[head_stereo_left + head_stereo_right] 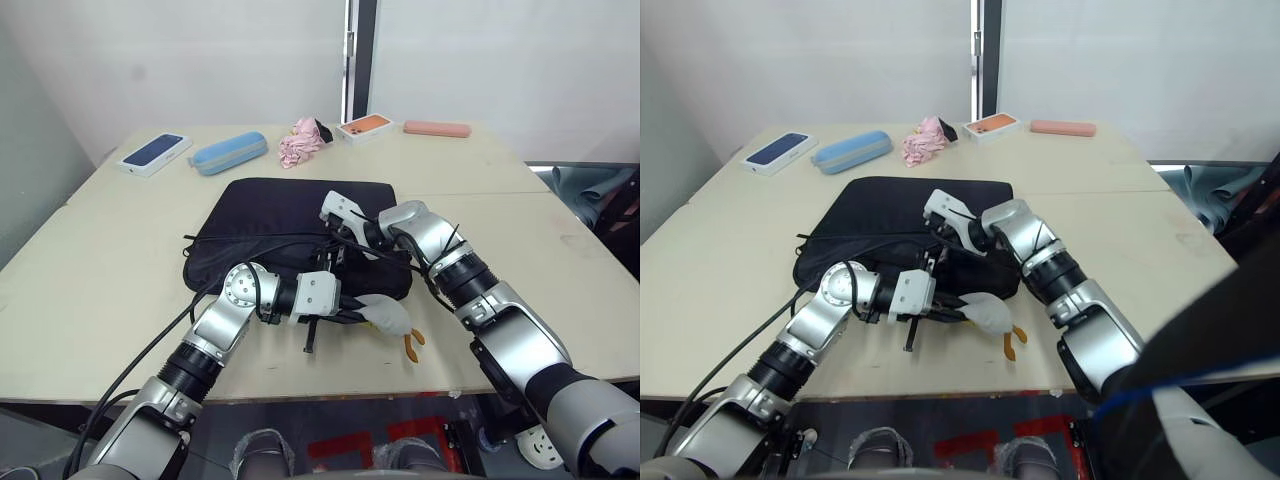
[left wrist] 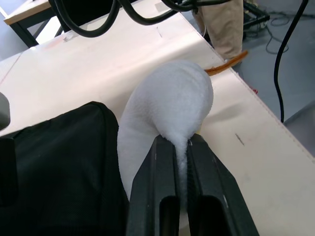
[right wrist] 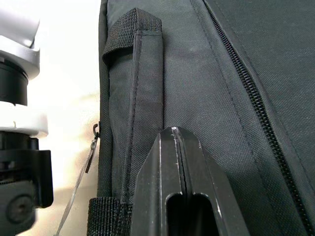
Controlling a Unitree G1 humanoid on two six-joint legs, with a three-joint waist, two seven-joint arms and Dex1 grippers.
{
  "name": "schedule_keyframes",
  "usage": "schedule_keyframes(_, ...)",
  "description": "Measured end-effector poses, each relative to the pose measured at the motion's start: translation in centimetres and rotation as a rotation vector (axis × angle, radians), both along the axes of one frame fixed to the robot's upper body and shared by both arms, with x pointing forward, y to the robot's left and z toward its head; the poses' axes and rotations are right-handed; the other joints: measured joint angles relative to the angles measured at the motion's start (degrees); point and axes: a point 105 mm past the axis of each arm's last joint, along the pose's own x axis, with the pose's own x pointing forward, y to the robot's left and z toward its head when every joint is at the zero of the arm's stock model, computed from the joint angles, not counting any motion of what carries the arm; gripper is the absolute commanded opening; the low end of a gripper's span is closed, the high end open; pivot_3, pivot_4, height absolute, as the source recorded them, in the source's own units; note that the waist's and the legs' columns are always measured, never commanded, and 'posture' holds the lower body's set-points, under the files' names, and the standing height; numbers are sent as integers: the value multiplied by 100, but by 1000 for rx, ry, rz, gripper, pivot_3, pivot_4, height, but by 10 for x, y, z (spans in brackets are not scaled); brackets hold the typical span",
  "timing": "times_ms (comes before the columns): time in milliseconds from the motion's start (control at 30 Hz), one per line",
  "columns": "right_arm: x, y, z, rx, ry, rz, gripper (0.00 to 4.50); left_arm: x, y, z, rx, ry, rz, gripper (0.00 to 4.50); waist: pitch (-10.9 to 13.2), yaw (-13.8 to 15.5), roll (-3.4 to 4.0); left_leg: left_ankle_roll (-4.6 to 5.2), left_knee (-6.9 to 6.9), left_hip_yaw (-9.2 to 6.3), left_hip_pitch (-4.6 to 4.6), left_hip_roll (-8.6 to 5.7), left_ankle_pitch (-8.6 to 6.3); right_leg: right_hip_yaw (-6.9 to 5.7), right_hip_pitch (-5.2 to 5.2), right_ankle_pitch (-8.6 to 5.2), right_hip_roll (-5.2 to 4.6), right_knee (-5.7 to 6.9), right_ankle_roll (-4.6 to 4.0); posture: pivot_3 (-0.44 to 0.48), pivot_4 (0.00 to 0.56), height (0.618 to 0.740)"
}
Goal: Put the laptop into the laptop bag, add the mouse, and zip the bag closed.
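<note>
The black laptop bag (image 1: pixel 280 210) lies flat in the middle of the table, its zipper (image 3: pixel 251 98) running along the fabric. My left gripper (image 2: pixel 181 140) is at the bag's near edge, shut on a puffy white oval thing (image 1: pixel 385 315) with two orange legs (image 1: pixel 412 345); this thing is held up over the table beside the bag. Above the bag's near right part, my right gripper (image 3: pixel 173 132) is shut beside a strap handle (image 3: pixel 135 73), with nothing seen between its fingers. The laptop and the mouse are out of view.
Along the table's far edge lie a dark-blue phone box (image 1: pixel 155 153), a light-blue case (image 1: pixel 228 152), a pink cloth (image 1: pixel 302 140), an orange phone box (image 1: pixel 364 126) and a pink case (image 1: pixel 437 128). The table's front edge (image 1: pixel 330 390) runs close in front of the white thing.
</note>
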Motion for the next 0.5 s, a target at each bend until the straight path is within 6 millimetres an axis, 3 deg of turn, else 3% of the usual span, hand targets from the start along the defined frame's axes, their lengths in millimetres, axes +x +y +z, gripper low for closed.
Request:
schedule_keyframes(233, -2, 0, -1, 4, -1, 3, 0, -8, 41, -7, 109, 105, 34, 3533, 1, -28, 2, -1, -9, 1, 0, 1, 0, -1, -1, 0, 1, -8, 0, 0, 150, 740)
schedule_keyframes(333, -2, 0, -1, 5, 2, 1, 0, -12, 62, -3, 143, 116, 54, 3533, 2, -29, 4, -1, -16, 1, 0, 1, 0, -3, -1, 0, 1, -13, 0, 0, 150, 740)
schedule_keyframes(500, -2, -2, 3, 26, 18, -15, 0, -9, 89, 20, 140, 127, 117, 3533, 4, -37, 7, -2, -19, 2, -4, 1, -1, -3, -5, 0, 3, -15, 0, 0, 150, 740)
